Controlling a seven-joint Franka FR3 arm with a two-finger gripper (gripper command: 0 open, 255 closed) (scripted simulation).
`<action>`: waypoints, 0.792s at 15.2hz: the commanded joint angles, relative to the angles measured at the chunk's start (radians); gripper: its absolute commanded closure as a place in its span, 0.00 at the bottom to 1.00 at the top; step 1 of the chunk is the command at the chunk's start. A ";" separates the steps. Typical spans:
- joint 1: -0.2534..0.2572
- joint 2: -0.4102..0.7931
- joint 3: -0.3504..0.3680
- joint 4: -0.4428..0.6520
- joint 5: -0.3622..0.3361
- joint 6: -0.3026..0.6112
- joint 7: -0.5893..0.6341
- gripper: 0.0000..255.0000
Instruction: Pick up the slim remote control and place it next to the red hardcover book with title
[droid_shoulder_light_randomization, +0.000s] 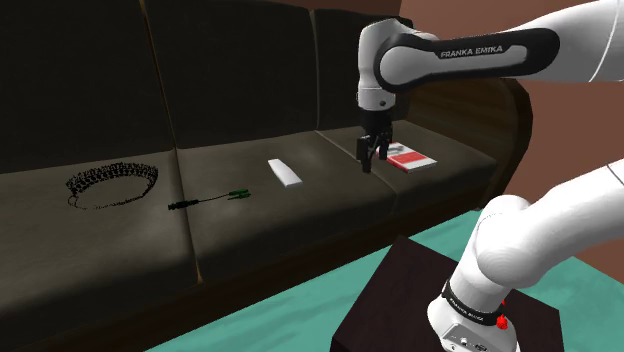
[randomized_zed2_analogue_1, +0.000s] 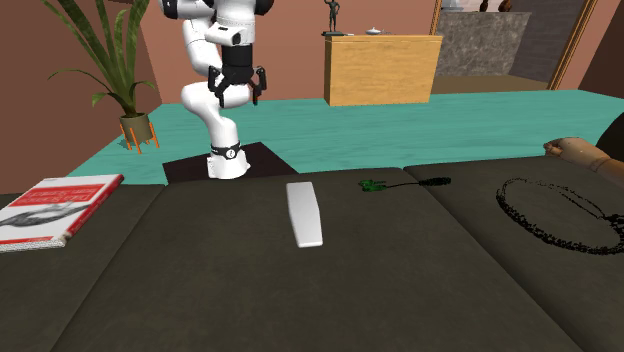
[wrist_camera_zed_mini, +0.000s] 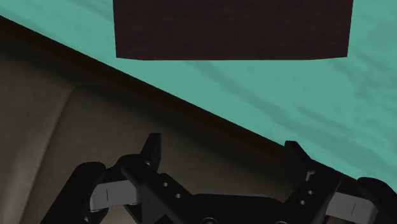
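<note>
Shoulder view: my black two-finger claw (droid_shoulder_light_randomization: 366, 158) hangs empty, fingers spread apart, above the dark sofa seat (droid_shoulder_light_randomization: 330, 205). Just beside it lies the red-and-white hardcover book (droid_shoulder_light_randomization: 411, 159). The slim white remote control (droid_shoulder_light_randomization: 284, 172) rests flat on the cushion on the claw's other side, farther out and untouched. I judge the open spread suits the remote's narrow width, so I'd carry the claw over it before descending.
</note>
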 joint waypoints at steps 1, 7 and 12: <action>0.001 0.072 0.011 0.027 0.014 0.055 0.037 0.00; -0.006 0.289 0.024 0.143 0.035 0.181 0.120 0.00; -0.011 0.472 0.029 0.275 0.045 0.255 0.182 0.00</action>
